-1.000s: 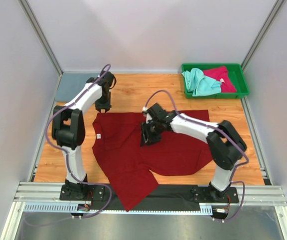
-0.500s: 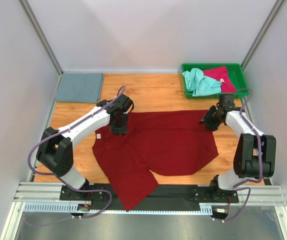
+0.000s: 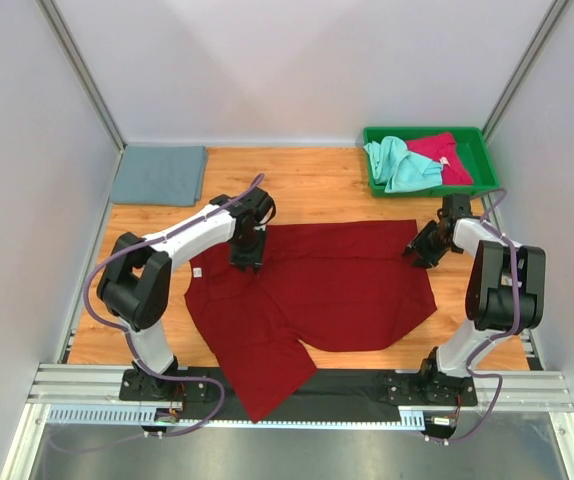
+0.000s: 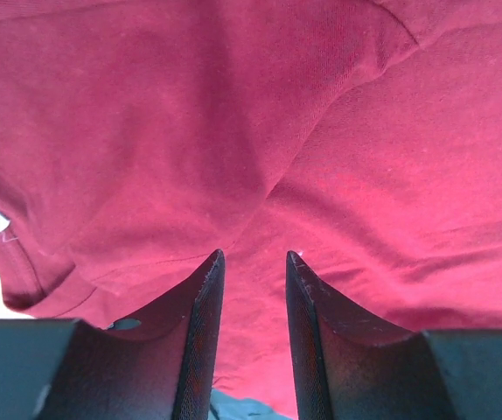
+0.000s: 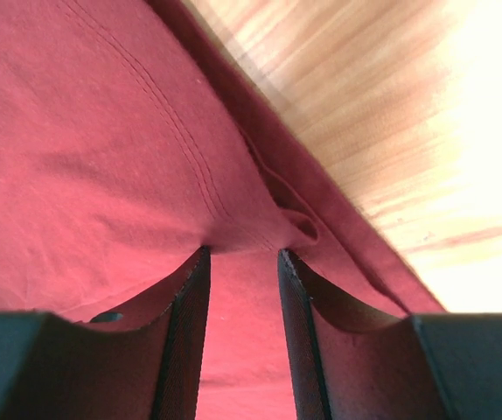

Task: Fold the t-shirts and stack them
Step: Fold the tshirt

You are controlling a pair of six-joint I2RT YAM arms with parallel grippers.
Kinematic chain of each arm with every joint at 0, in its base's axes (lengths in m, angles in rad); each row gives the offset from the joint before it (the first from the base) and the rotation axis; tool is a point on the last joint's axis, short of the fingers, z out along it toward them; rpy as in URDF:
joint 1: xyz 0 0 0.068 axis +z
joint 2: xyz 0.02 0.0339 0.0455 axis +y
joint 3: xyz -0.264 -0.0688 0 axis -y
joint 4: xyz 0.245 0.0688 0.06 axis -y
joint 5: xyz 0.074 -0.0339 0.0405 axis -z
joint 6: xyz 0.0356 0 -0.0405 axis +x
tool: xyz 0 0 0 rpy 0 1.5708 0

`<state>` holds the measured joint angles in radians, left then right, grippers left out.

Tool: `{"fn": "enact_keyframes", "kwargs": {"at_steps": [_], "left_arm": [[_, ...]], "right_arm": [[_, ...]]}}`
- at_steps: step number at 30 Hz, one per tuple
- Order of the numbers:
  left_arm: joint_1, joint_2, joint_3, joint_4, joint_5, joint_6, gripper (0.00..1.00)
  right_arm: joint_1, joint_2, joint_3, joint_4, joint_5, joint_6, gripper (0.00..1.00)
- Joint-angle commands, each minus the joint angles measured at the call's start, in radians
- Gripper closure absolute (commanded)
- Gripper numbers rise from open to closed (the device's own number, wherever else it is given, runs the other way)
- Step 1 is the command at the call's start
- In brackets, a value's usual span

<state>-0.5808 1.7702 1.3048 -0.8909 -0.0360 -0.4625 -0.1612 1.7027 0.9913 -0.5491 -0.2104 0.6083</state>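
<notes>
A dark red t-shirt (image 3: 337, 285) lies spread on the wooden table, one part hanging over the near edge. My left gripper (image 3: 247, 260) stands on its upper left area; in the left wrist view the gripper (image 4: 254, 255) is open, red cloth (image 4: 233, 131) showing in the gap. My right gripper (image 3: 419, 250) is at the shirt's far right corner; its jaws (image 5: 242, 251) stand apart, tips pressed into puckered cloth (image 5: 102, 157) beside the hem. A slate grey-blue t-shirt (image 3: 159, 175) lies folded at the back left. Mint green (image 3: 399, 162) and pinkish-red (image 3: 445, 155) t-shirts sit crumpled in the tray.
The green tray (image 3: 484, 184) stands at the back right corner. Grey walls close in the table on three sides. Bare wood (image 3: 307, 185) shows behind the red shirt and along the right (image 5: 365, 105). A metal rail (image 3: 297, 385) runs along the near edge.
The left gripper came from the back left onto the shirt's upper left. The right gripper swung from the shirt's middle to its far right corner. The shirt has barely shifted.
</notes>
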Motion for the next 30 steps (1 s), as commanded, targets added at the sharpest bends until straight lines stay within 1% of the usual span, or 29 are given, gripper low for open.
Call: {"fn": "enact_keyframes", "kwargs": {"at_steps": [1, 9, 15, 18, 19, 20, 24, 27, 30], "left_arm": [[0.001, 0.017, 0.031, 0.004, 0.022, 0.030, 0.59], [0.001, 0.037, 0.010, 0.000, 0.004, 0.015, 0.60], [-0.001, 0.032, 0.007, -0.013, -0.011, 0.016, 0.60], [-0.001, 0.044, 0.004, -0.005, -0.005, 0.019, 0.59], [-0.001, 0.049, 0.013, -0.006, -0.004, 0.019, 0.59], [-0.001, 0.058, 0.016, -0.006, 0.001, 0.019, 0.59], [-0.001, 0.084, 0.031, -0.014, 0.012, 0.019, 0.57], [-0.001, 0.100, 0.042, -0.019, -0.010, 0.019, 0.57], [0.001, 0.103, 0.047, -0.005, -0.024, 0.027, 0.57]], "right_arm": [[-0.003, 0.023, 0.046, 0.045, 0.009, -0.001, 0.61], [-0.012, 0.041, 0.095, 0.018, 0.049, -0.019, 0.62], [-0.015, 0.061, 0.135, -0.005, 0.081, -0.053, 0.66], [-0.015, 0.071, 0.145, 0.000, 0.097, -0.073, 0.73], [-0.017, 0.075, 0.151, 0.001, 0.092, -0.076, 0.79], [-0.015, 0.078, 0.153, 0.005, 0.088, -0.077, 0.82], [-0.015, 0.084, 0.150, 0.006, 0.059, -0.061, 0.89], [-0.017, 0.069, 0.135, 0.008, 0.054, -0.051, 0.88], [-0.015, 0.052, 0.113, 0.003, 0.049, -0.051, 0.78]]}}
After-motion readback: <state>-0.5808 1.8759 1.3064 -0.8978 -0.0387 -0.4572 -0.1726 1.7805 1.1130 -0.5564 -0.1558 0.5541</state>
